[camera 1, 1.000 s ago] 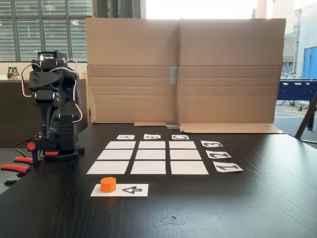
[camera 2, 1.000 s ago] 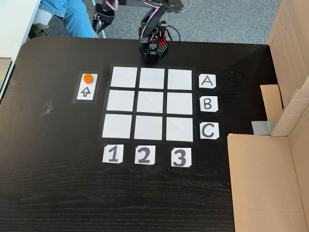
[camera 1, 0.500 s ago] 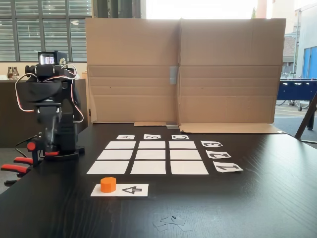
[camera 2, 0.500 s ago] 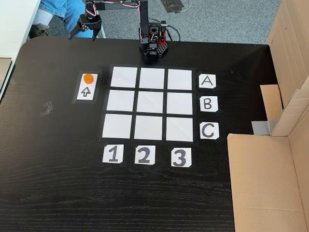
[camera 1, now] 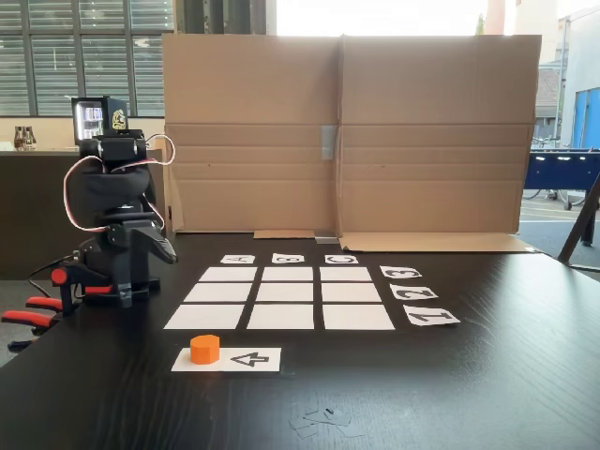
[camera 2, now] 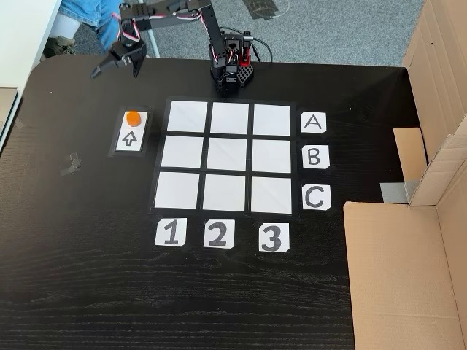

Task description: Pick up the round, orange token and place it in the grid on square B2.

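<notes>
The orange token (camera 1: pixel 204 349) (camera 2: pixel 132 117) sits on one end of the long white arrow card (camera 1: pixel 246 360) (camera 2: pixel 130 139), beside the grid. The grid's nine white rectangles lie bare, and square B2 (camera 1: pixel 287 292) (camera 2: pixel 229 155) at their centre holds nothing. My gripper (camera 1: pixel 144 274) (camera 2: pixel 115 73) hangs open above the dark table, beyond the token towards the arm's side. It is well clear of the token and has nothing between its fingers.
The arm's base (camera 2: pixel 232 69) stands at the table edge by row A. A tall cardboard wall (camera 1: pixel 347 131) (camera 2: pixel 408 270) borders the side near column 3. Red clamp handles (camera 1: pixel 28 314) jut out by the base. A person's leg in jeans (camera 2: pixel 95 18) is beyond the table.
The arm has unfolded and swung out, carrying the gripper closer to the token's side of the table. The token has not moved.
</notes>
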